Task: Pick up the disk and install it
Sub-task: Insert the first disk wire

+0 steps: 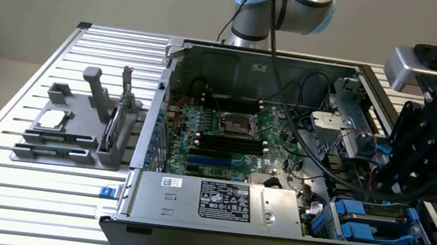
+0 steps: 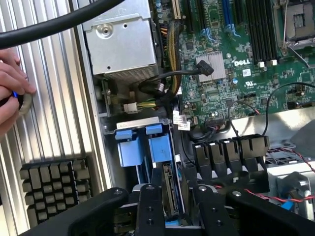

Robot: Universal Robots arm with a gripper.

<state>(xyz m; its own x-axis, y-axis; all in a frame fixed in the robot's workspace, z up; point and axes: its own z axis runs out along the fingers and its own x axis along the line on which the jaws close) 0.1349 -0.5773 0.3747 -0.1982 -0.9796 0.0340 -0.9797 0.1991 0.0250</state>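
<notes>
Edge-on disk (image 2: 170, 196) beyond open, empty gripper (image 2: 177, 206). Nearby, blue drive bay (image 1: 375, 229) located at 6 o'clock from gripper in exterior view, at case (image 1: 191, 234) corner.

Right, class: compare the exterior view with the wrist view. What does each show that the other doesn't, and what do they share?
Exterior view: a grey fixture on the slatted table at that view's left, a small square chip resting on it, and the arm's joint behind. Wrist view: a person's hand, a black finned heat sink, and the gripper open and empty, with the disk beyond it seen edge-on. Shared: the green motherboard and the blue carriers.
</notes>
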